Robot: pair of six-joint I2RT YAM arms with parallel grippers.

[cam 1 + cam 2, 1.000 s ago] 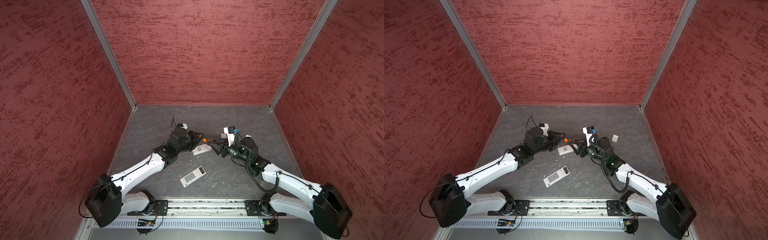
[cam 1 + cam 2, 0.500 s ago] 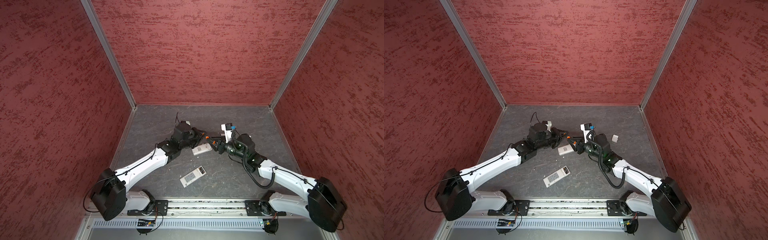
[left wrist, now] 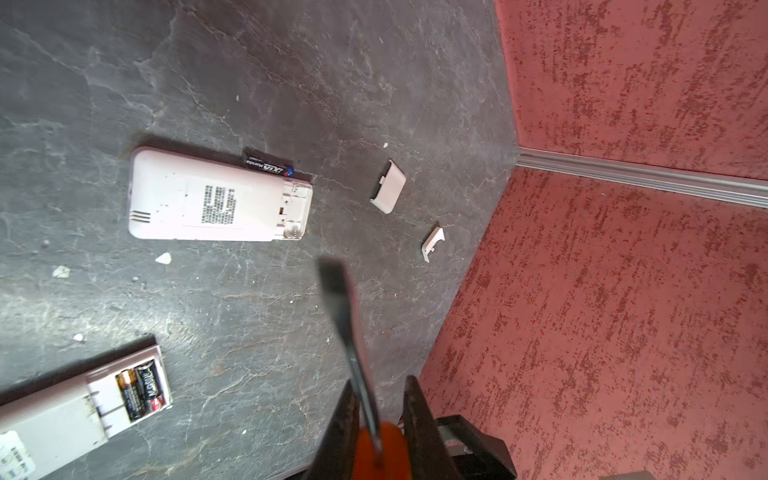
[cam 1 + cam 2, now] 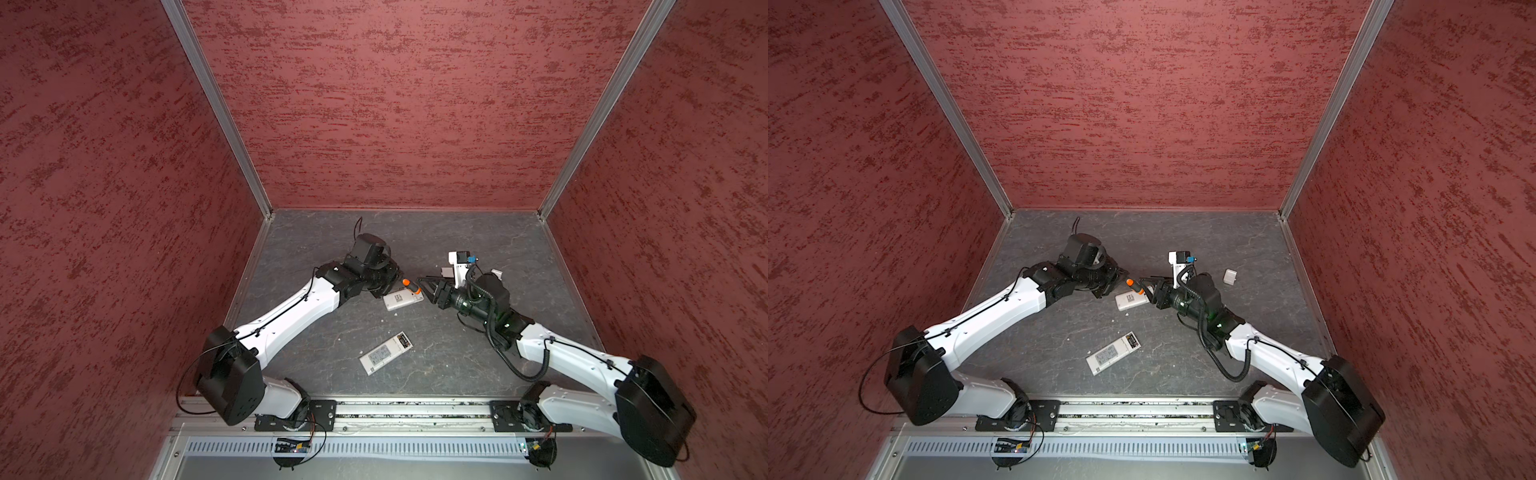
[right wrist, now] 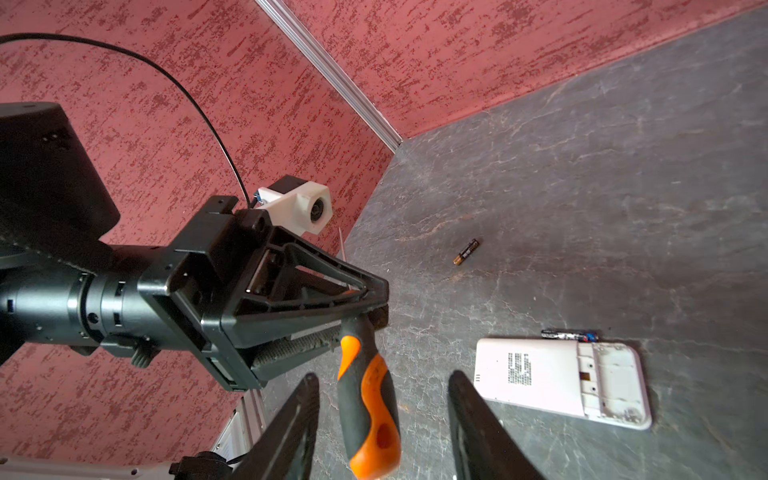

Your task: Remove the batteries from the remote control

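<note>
Reaching over the grey tabletop (image 4: 457, 232), the left arm (image 4: 291, 316) and right arm (image 4: 561, 353) meet near its middle. The left fingers (image 5: 332, 270) are pressed onto the screwdriver (image 5: 365, 399) where shaft meets handle. The right fingers (image 5: 291, 415) stand spread on either side of its orange-and-black handle, with a gap showing on each side. Just beside them lies a white remote (image 5: 540, 374), back up, its compartment open and empty; its label is a block of fine print too small to read. A second remote (image 4: 386, 353) lies well apart from both sets of fingers. In its open compartment two batteries (image 3: 139, 392) sit side by side, one showing a coppery end; their lettering is not legible. A third battery (image 3: 268, 163), dark with a blue end and white writing I cannot make out, lies tight against the first remote's long edge. A fourth battery (image 5: 465, 252), coppery at one end, lies alone on the tabletop, apart from everything. A white cover (image 3: 388, 187) and a smaller white piece (image 3: 432, 243) lie beyond the first remote's open end.
</note>
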